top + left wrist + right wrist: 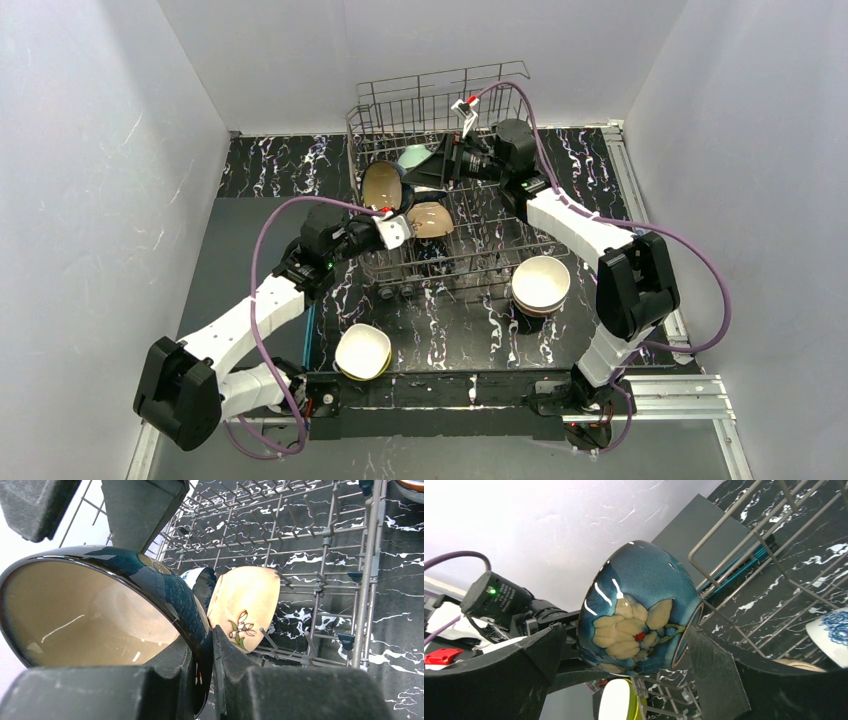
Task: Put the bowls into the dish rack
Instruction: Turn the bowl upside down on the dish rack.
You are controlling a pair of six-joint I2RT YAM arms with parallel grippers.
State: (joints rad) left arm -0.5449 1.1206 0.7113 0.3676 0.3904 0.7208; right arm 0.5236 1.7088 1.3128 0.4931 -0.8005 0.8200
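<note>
At the left, a stack of bowls (362,351) sits on the table (460,335), not yet loaded. The left gripper (211,645) is pinched almost shut on the rim of one teal-blue bowl (382,186), tilted over the left part of the dish rack (440,95). Three bowls are in the rack: one tan bowl (430,218), one mint bowl (415,155) and one blue-patterned white bowl (830,636). The right gripper (624,635) stands wide open on either side of the teal-blue bowl, gripping nothing, and a second stack (541,282) remains at the right; how many bowls each stack has cannot be told.

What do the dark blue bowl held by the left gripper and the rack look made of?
The blue bowl looks like glazed ceramic: it is glossy, with sharp light streaks, a painted flower and a cream inside. The rack is thin grey wire with a dull finish, probably coated metal, though the coating can't be confirmed.
</note>
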